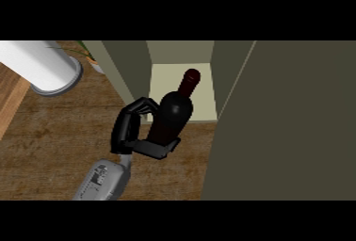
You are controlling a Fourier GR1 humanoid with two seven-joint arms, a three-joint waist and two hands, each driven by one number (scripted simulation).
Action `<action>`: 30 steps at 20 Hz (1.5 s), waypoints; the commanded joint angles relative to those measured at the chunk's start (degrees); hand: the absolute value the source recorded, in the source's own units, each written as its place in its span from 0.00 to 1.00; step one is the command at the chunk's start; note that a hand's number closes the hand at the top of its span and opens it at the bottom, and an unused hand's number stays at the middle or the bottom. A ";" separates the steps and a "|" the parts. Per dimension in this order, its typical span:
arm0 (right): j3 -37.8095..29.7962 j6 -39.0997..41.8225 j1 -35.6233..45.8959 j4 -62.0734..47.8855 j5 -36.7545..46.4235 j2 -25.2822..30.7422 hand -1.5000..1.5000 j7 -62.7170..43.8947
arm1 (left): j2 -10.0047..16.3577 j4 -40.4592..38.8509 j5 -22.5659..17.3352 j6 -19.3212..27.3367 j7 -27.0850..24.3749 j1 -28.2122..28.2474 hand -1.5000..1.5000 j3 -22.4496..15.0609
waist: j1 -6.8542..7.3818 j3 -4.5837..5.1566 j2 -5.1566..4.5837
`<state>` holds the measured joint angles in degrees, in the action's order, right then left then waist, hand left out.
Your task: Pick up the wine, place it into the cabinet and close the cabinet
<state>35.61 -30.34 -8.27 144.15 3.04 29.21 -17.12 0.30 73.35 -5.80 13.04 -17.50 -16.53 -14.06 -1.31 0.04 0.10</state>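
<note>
One robot hand [126, 129], our left, clamped on the wine bottle [173, 110] | step: placing it into the cabinet [128, 66] | next, we judged: set down, release, shut door [292, 117]

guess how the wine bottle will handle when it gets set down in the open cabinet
Tall and narrow, the wine bottle probably tips easily if set down tilted. Its smooth, rigid surface may slip in the left hand curled round its lower body. Likely glass, so knocking the cabinet wall could crack it.
</note>
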 commanded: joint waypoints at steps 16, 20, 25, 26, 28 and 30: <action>-1.85 1.99 -6.72 13.49 -2.84 2.05 0.00 -1.87 | -0.30 -26.05 -10.17 2.44 -4.64 -20.96 1.00 1.27 | -1.15 0.01 -0.17; -1.31 2.83 -6.53 11.34 -3.84 0.99 0.00 0.75 | -0.30 -34.35 -13.18 2.25 -7.92 -26.24 1.00 2.35 | -1.69 0.01 -0.44; -2.00 3.82 -5.12 6.03 -5.03 -0.92 0.00 4.72 | -0.30 -42.37 -15.09 6.25 -7.18 -33.56 1.00 -0.21 | -1.84 -0.04 -0.66; -0.93 4.20 -6.87 9.40 -4.45 0.63 0.00 3.24 | -0.30 -43.11 -14.72 7.89 -6.35 -34.26 1.00 -1.25 | -2.57 -0.03 -0.58; -1.88 3.64 -5.09 8.19 -4.44 -0.24 0.00 2.30 | -0.30 -45.88 -15.31 9.31 -7.84 -34.64 1.00 -3.16 | -2.54 0.02 -0.75; -1.72 4.31 -6.22 8.05 -5.95 -0.21 0.00 4.26 | -0.30 -48.69 -14.94 11.54 -5.44 -37.95 1.00 -2.17 | -3.33 -0.04 -0.91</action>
<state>34.05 -26.52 -11.90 143.65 0.66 28.58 -10.78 0.04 30.41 -20.48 21.44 -23.96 -50.15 -15.99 -3.79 0.05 -0.49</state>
